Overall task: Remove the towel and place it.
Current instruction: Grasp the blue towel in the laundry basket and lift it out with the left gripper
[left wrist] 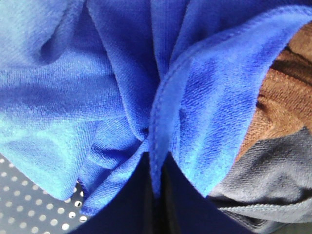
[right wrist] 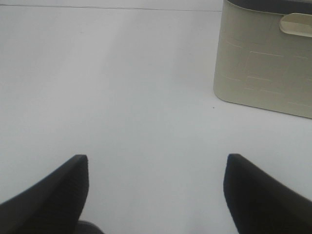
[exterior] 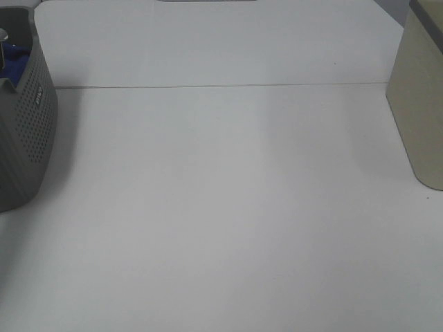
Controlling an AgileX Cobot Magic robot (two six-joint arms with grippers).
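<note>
Left gripper with its jaws brought together on a hemmed fold of the towel, the stitched edge running straight down into the pinch. The blue cloth lies bunched all round the fingertips, inside the grey perforated basket, whose dotted surface shows just beside and beneath the fingers. A brown cloth and a grey cloth lie close to one side of the grip, touching the towel or partly under it. The pinch appears to hold only the blue fold, though how deep the fold sits between the pads cannot be told. The step in hand is judged to be the lift-out. It is best made as a slow, straight rise away from the basket floor, carried high enough that the trailing cloth clears the rim before any sideways travel. Watch that the neighbouring cloths do not drag along, since soft pile tends to cling. Right gripper hangs with its jaws wide apart and nothing between them, above the bare white table. A cream basket stands ahead of it and off to one side. It could take a second corner if the towel hangs bunched when set down.
</note>
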